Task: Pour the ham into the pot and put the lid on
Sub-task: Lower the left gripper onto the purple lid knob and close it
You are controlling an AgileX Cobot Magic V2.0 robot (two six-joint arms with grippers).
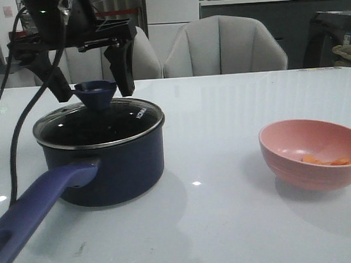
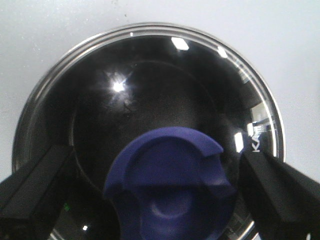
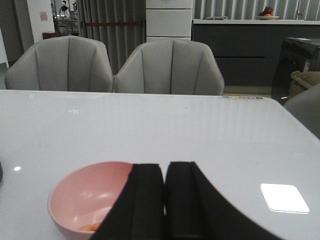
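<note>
Left gripper [image 1: 89,82] of mine hangs spread wide — fingers either side of the lid [image 1: 98,122] knob, not touching. That lid sits on the pot [image 1: 103,165]. Right gripper [image 3: 165,200] is pressed together, empty, on the near side of the pink bowl [image 1: 315,153] — ham [image 1: 327,160] lies inside.

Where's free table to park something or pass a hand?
Widest bare stretch: between the pot and the pink bowl. Also bare behind the bowl toward the chairs. Crowded at the pot: left gripper straddles the lid knob, and the handle juts toward the near edge.
</note>
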